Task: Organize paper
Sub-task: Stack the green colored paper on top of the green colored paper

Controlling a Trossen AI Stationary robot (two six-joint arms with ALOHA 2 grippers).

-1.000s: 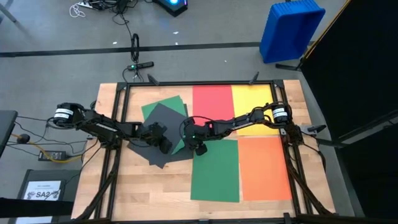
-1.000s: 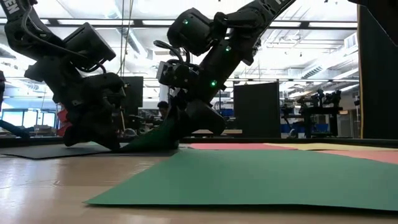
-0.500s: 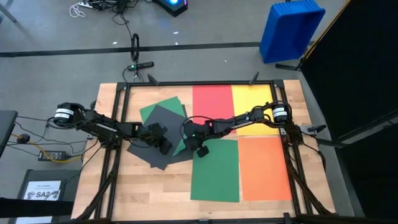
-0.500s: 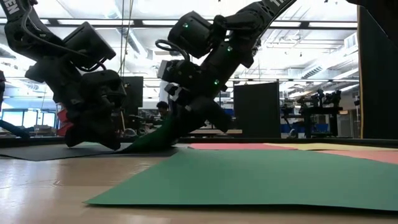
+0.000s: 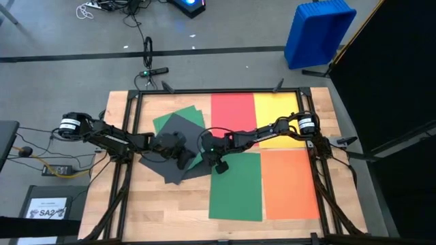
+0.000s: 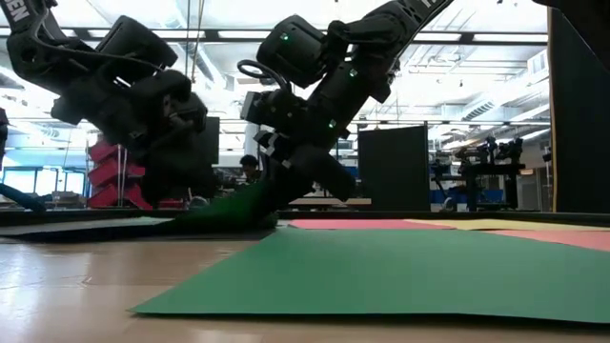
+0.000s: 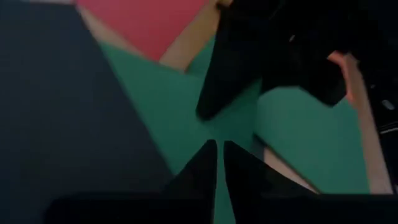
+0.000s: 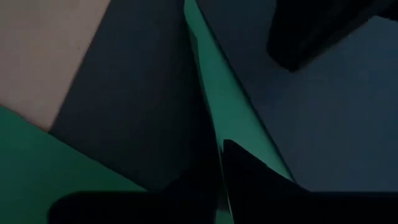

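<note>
A green sheet of paper (image 5: 182, 117) lies askew at the table's left, with a dark grey sheet (image 5: 170, 139) on top of it. My right gripper (image 5: 201, 154) is shut on the green sheet's near-right edge, which is raised in the low view (image 6: 250, 195). My left gripper (image 5: 182, 158) hangs shut just above the dark sheet, tipped up and touching nothing. Its fingers (image 7: 205, 168) stand close together. Red (image 5: 231, 109), yellow (image 5: 276, 107), orange (image 5: 289, 184) and a second green sheet (image 5: 235, 187) lie flat in a block on the right. My right gripper pinches the green sheet's edge (image 8: 208, 106) between its two fingers (image 8: 249, 177). They come slanting down from the table's right. The held edge stands off the table. From there the sheet slopes down to the part (image 6: 205, 217) under the dark sheet.
A black metal frame (image 5: 204, 91) runs around the table top. A strip of bare wood (image 5: 163, 204) lies at the near left. On the floor are a blue bin (image 5: 319, 33) at the far right and a white printed sheet (image 5: 48, 207) at the near left.
My right gripper has shut on the green sheet's edge, and its place has not changed. My left gripper has risen off the dark sheet and tipped its fingers upward. The green sheet's held edge stays raised.
</note>
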